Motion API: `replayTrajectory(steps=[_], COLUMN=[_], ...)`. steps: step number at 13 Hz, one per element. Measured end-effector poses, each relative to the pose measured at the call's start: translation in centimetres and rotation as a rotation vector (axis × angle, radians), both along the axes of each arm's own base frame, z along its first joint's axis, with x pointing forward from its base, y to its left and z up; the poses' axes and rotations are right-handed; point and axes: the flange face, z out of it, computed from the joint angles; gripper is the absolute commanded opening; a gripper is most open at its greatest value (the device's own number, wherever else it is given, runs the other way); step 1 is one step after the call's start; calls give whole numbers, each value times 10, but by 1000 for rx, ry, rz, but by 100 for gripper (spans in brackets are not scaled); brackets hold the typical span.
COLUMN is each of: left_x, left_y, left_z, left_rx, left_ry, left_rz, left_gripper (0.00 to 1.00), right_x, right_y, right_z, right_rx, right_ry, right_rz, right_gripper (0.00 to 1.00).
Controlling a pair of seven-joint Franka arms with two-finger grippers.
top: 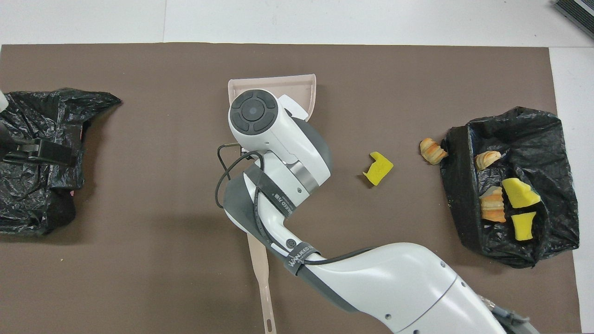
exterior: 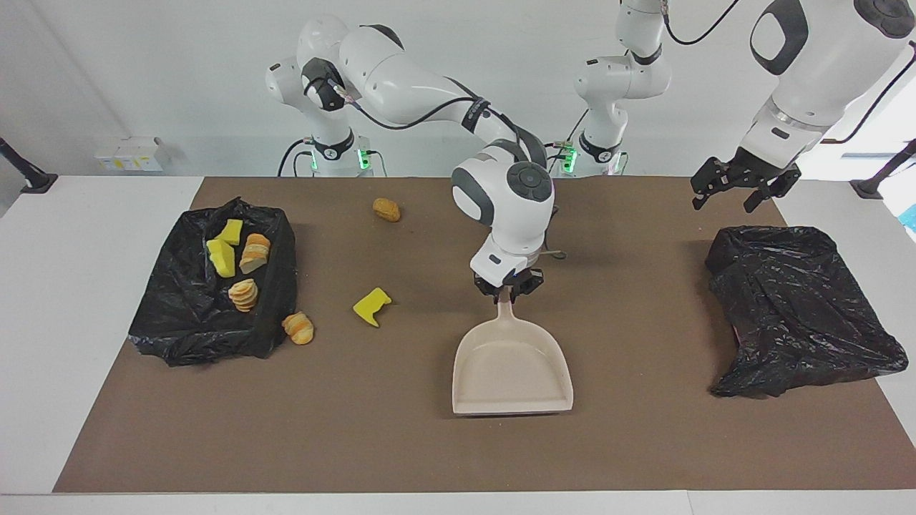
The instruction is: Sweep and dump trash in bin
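While the dustpan (exterior: 512,368) is clamped by its handle in the right claw (exterior: 508,287) at frame centre, its lip should be laid flat facing the trash (exterior: 372,306) at centre-left; the left claw (exterior: 741,187), upper right, waits spread apart

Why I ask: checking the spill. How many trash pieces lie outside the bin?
3: bread lump beside the bin, yellow chunk toward the dustpan, golden lump nearer the robots.

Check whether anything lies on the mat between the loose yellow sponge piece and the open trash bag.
Only one thing: a bread-like lump lies against the bag's wall, between it and the yellow sponge piece. Otherwise the mat there is bare. The right claw, shut on the dustpan, is toward mid-table.
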Motion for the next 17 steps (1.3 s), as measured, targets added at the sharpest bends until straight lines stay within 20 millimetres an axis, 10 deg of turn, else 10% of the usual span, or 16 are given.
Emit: replayTrajectory(steps=[6, 8, 17], left_x=[0, 0, 0], left_y=[0, 0, -2], left_z=[1, 1, 1], left_rx=[0, 0, 0], left_ry=[-1, -2, -2], left_rz=[0, 0, -5], left_gripper=[100, 100, 100], right_x=[-8, -9, 4], right_y=[16, 17, 0], right_z=[0, 0, 31], right_rx=[84, 90, 108], right_ry=[56, 61, 33], right_rz=[-47, -46, -58], right_gripper=[1, 29, 63])
